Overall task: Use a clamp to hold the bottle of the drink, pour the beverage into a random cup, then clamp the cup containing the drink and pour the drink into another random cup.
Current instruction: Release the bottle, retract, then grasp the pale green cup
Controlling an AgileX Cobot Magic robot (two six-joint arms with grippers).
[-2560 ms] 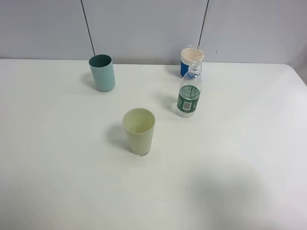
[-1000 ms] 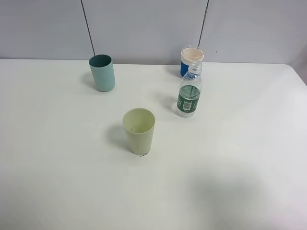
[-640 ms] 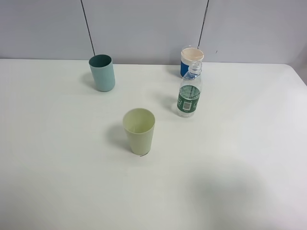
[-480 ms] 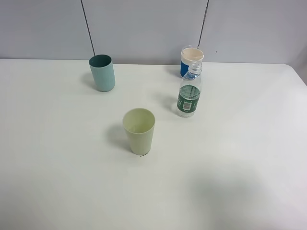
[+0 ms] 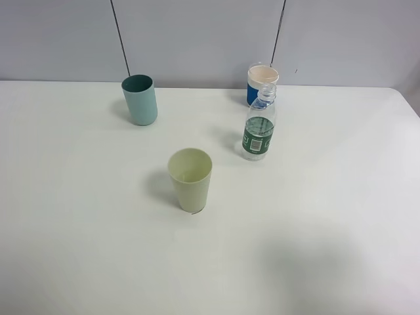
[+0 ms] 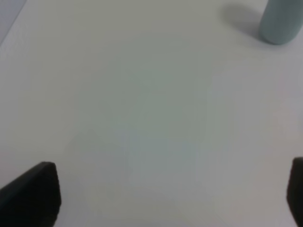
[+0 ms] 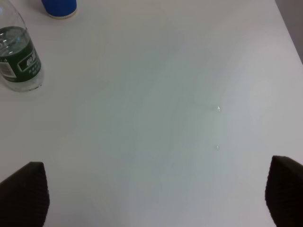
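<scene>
Holding nothing, my left claw (image 6: 163, 194) and right claw (image 7: 155, 191) both gape wide. From the bottle (image 5: 258, 131), the yellow-green cup (image 5: 190, 178) stands front-left, the teal cup (image 5: 140, 99) back-left.

A blue cup (image 5: 262, 84) with a cream rim stands upright at the far edge of the white worktop (image 5: 315, 223), right of the middle, close against a pale grey panelled wall (image 5: 197, 39) crossed by two thin dark seams (image 5: 120, 36).
</scene>
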